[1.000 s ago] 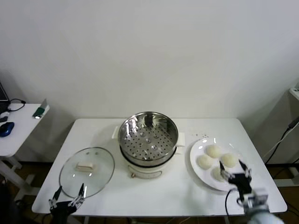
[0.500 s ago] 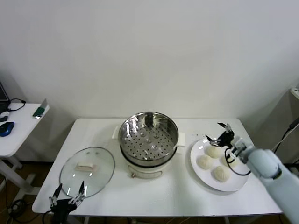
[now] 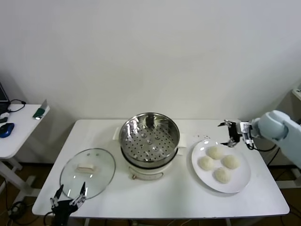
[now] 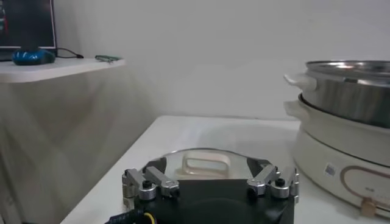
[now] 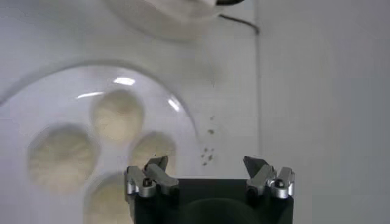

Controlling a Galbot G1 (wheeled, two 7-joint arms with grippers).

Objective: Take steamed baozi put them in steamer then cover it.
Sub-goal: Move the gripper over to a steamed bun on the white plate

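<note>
1. Head view shows the right hand [image 3: 231,133] now above the table's [image 3: 178,197] far right part, just beyond the far rim of the white plate [image 3: 237,184], fingers spread apart and holding nothing. A second ago it sat low at the near edge of the table by the plate, and half a second ago it was over the plate's far side. It has swept up and back across the plate without lifting a bun.
2. That suggests the first pick has not started; the hand seems to be lining up an approach from behind the plate.
3. All four steamed baozi [image 3: 215,152] lie on the plate, clustered close together, at the right of the steamer [image 3: 149,136].
4. The steamer stands at the table's centre, open, its perforated tray bare.
5. The cover [image 3: 87,173] lies flat on the table at the steamer's left, handle up.
6. The left hand [image 3: 67,198] stays parked at the near table edge by the cover, fingers apart, empty.
</note>
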